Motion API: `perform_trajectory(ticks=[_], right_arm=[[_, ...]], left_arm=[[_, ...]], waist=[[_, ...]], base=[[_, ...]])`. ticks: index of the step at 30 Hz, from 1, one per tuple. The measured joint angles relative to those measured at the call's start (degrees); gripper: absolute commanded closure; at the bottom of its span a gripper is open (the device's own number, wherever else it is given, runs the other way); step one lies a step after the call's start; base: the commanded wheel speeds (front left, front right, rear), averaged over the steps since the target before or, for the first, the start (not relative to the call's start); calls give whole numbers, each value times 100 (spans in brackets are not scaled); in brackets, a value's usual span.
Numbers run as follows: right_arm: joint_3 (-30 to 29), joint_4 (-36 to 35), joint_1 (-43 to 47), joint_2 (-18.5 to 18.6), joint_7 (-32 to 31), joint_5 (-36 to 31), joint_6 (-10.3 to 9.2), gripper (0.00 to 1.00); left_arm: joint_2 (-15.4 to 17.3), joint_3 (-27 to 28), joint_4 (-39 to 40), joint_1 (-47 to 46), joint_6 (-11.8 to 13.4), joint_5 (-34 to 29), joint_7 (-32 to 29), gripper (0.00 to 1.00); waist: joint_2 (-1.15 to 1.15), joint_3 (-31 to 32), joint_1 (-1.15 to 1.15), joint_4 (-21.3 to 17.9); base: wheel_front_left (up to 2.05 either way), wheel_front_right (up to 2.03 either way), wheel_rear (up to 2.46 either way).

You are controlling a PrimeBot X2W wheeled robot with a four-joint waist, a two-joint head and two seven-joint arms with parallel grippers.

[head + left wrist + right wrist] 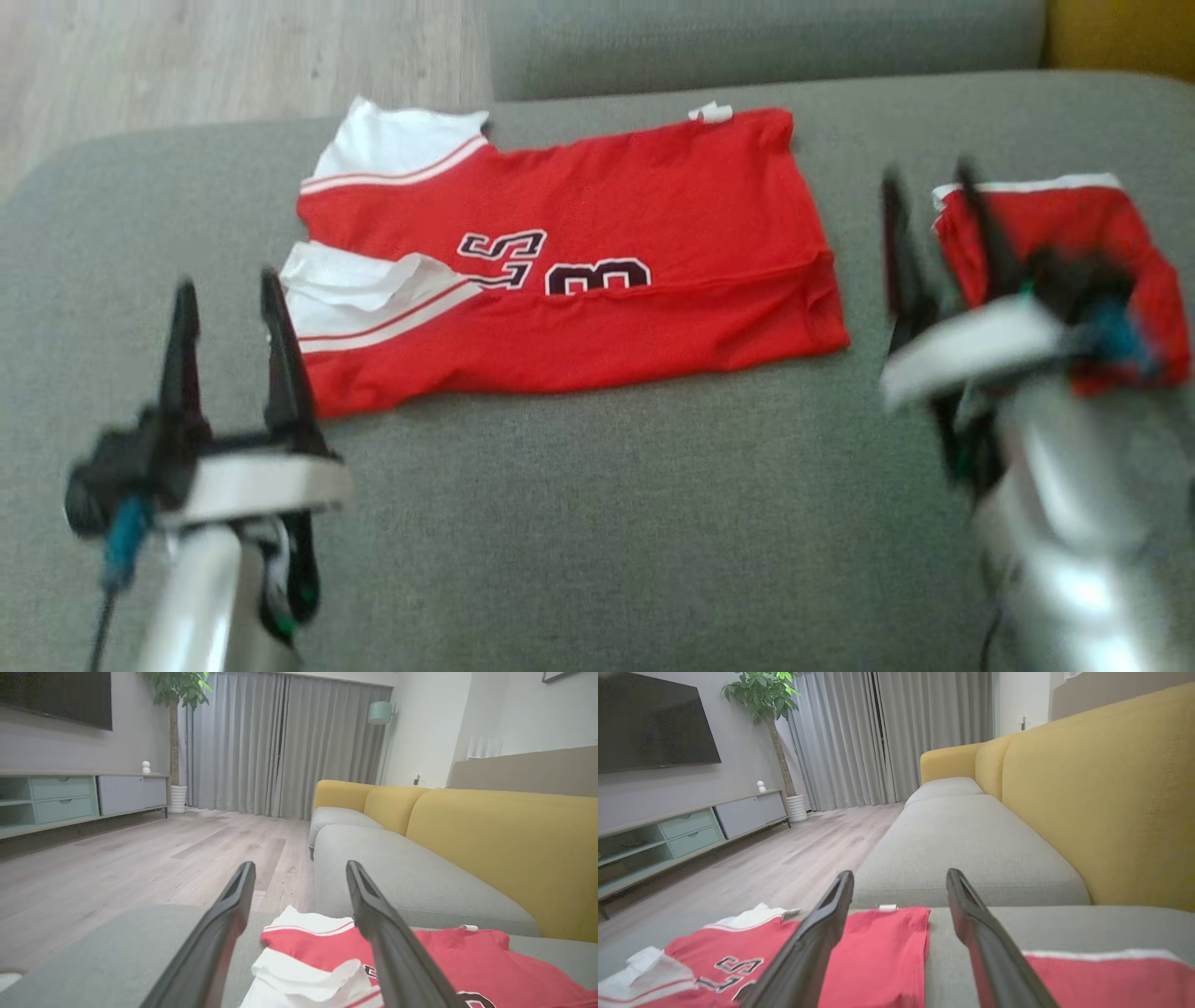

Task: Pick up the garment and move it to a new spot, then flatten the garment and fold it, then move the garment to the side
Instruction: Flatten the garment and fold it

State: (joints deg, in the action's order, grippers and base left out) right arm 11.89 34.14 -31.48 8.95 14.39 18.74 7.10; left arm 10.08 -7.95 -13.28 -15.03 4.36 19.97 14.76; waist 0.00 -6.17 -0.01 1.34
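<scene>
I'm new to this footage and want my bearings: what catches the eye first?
A red jersey with white sleeves lies folded in the middle of the grey sofa seat. A second red garment lies to its right, behind the open right gripper; the left gripper is open too.

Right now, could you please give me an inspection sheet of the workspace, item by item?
Surface: grey sofa seat, with a broad bare stretch nearest the robot.
Job's things: red jersey with white sleeves lies spread out, a fold line running along it and one sleeve crumpled.
Clutter: second red garment with white trim, apart from the jersey on the robot's right.
Grippers: left gripper and right gripper both hold nothing, jaws open.
Cables: teal cable at the left wrist; another at the right wrist, blurred.
Surroundings: yellow backrest, wood floor, grey curtains, potted plant, television.
</scene>
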Motion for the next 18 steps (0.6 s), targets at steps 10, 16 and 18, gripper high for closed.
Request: perform_trajectory(ticks=[10,16,18], right_arm=[[-806,-1400,2155,-557,0,-926,0,0],[-800,-1608,2274,-576,0,-678,0,0],[-821,-1636,2273,-576,0,-670,0,0]], left_arm=[[-716,706,480,1157,-97,-497,0,0],[-731,827,516,1203,-243,-555,0,0],[-736,823,442,1168,-289,-572,0,0]], waist=[[0,277,0,-28],[0,224,1,-58],[0,184,1,-65]], base=[[0,0,0],[0,0,0],[0,0,0]])
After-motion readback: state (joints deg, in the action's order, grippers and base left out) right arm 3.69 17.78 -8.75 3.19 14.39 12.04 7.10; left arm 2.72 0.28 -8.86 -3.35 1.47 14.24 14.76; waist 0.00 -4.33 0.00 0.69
